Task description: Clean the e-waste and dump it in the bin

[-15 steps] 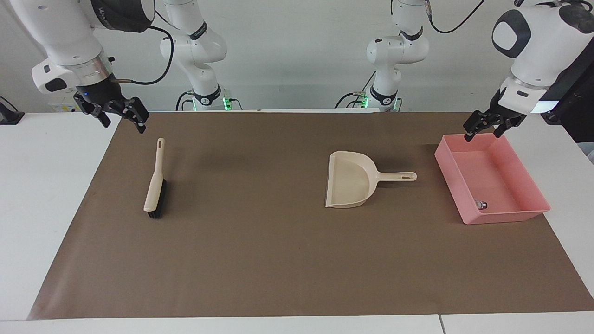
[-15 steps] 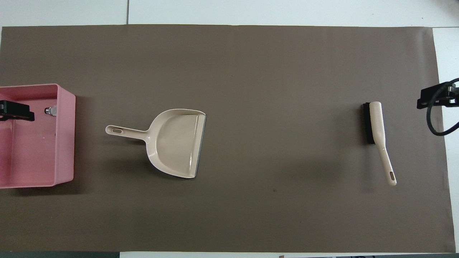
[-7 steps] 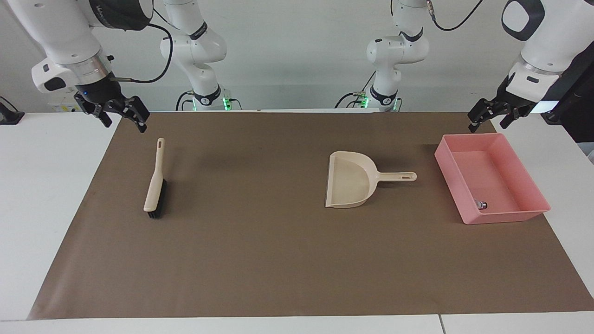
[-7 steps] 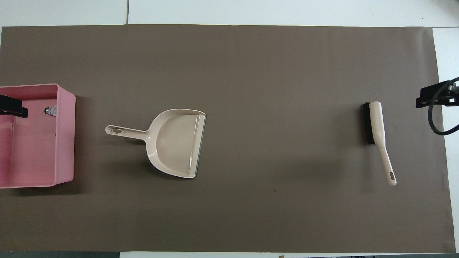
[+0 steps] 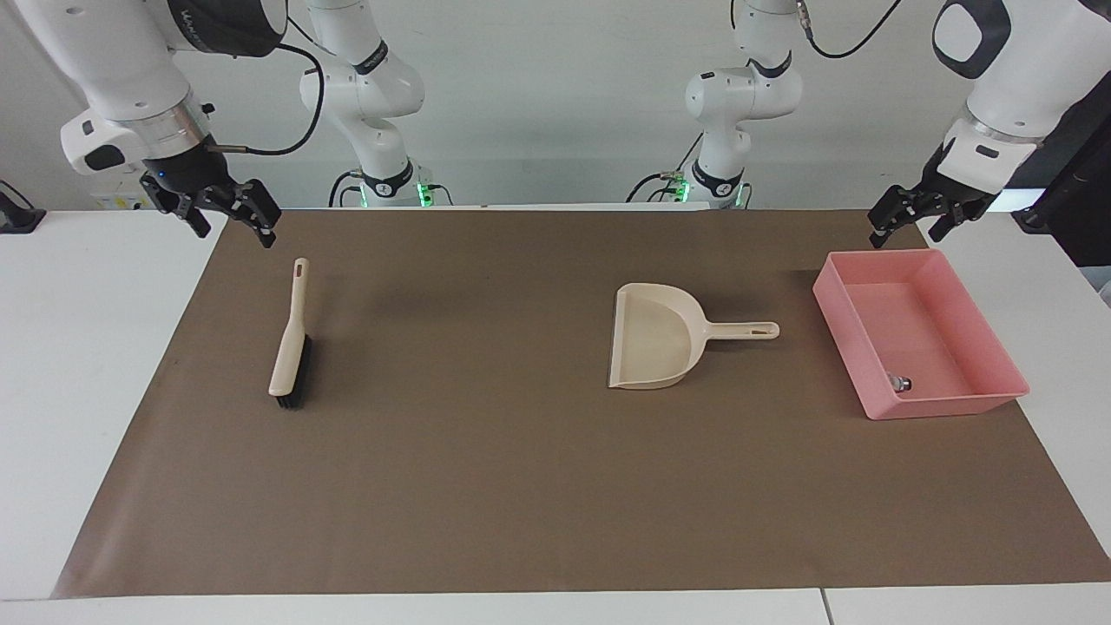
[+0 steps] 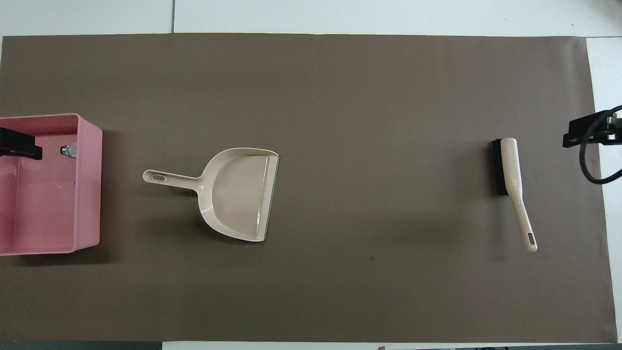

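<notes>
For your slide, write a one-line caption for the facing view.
Dustpan and brush lie on the mat; one small part sits in the pink bin; both grippers hover open.

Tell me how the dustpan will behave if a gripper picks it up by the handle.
The dustpan looks like thin moulded plastic, so probably light and stiff. Its wide scoop sits well off the slim handle, so it may droop or twist in a grip there. The handle looks smooth and narrow, so it could slip. It lies flat on the mat, so it is unlikely to roll.
</notes>
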Controlling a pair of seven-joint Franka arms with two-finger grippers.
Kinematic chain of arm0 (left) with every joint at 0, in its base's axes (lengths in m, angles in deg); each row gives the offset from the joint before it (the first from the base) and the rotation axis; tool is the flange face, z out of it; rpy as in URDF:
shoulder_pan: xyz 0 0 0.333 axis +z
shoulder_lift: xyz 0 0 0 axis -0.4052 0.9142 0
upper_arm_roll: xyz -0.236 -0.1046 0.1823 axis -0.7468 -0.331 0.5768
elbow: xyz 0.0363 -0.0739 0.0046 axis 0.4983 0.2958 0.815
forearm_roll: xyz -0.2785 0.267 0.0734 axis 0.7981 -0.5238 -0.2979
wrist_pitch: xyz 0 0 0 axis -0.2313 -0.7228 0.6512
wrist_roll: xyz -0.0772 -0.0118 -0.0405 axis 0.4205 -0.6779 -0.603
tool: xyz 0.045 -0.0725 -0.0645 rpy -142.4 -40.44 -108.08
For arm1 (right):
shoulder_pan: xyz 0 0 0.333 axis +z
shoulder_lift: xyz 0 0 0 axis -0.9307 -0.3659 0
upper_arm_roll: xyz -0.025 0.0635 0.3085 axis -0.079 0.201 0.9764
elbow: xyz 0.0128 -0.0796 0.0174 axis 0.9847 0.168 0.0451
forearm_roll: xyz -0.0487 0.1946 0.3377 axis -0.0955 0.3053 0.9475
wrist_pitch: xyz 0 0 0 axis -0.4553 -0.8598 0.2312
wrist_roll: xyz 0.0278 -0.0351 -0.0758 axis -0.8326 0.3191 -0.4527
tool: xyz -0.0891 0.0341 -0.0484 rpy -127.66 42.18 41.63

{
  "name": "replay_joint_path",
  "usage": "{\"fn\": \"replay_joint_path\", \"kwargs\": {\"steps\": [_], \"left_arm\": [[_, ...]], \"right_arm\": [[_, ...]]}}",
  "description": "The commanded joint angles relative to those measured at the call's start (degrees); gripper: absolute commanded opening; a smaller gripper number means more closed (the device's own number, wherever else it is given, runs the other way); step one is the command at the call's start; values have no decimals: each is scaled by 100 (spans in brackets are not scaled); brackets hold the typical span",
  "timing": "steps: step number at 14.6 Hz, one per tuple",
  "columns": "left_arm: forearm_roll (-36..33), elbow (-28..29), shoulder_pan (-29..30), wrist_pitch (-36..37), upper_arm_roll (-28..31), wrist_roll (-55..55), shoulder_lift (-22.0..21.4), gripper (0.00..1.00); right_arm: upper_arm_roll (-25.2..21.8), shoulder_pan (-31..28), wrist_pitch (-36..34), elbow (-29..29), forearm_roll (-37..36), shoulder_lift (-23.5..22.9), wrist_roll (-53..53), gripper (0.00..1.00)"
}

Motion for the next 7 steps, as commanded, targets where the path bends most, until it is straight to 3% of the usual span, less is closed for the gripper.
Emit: {"fn": "replay_joint_path", "kwargs": {"steps": [1, 7], "left_arm": [[5, 29, -46, 54, 46, 3, -22, 99], [5, 126, -11, 54, 46, 239, -75, 99]], "right_arm": [[69, -32, -72, -32, -71, 18, 71, 100], [96, -23, -90, -23, -80, 27, 88, 100]]}}
